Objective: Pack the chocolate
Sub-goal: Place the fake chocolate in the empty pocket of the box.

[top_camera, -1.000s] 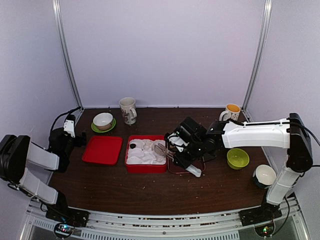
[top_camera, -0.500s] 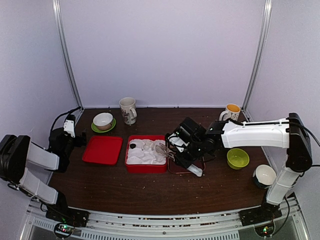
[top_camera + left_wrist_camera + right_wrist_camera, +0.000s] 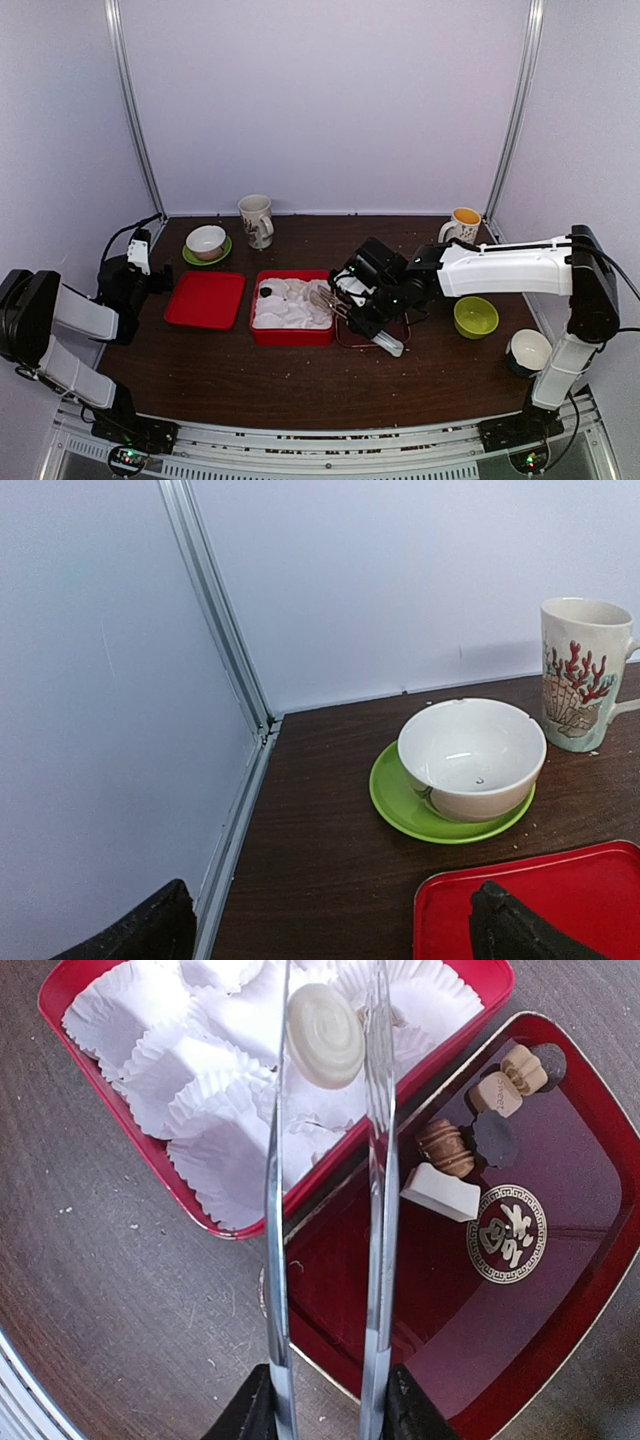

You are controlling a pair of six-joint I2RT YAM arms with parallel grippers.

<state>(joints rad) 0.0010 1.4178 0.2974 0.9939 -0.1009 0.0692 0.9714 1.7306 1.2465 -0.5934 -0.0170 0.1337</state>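
Grip on tongs (image 3: pixel 372 1210), chocolate (image 3: pixel 324 1036) over red box (image 3: pixel 290 338)

The right gripper (image 3: pixel 325 1405) was clamped on the metal tongs. Their tips pinched a round, cream-white chocolate over the white paper cups lining the red box. Six more pieces (image 3: pixel 445 1147) lay on the dark red tray (image 3: pixel 560 1310) just beside the box. Off at the left, the left gripper (image 3: pixel 330 925) stood wide open and empty, near a white bowl (image 3: pixel 470 755) on a green saucer (image 3: pixel 400 805).

Brown table (image 3: pixel 250 380) holds red box (image 3: pixel 290 338), lid (image 3: pixel 205 300), mugs (image 3: pixel 257 220) and bowls (image 3: pixel 476 316).
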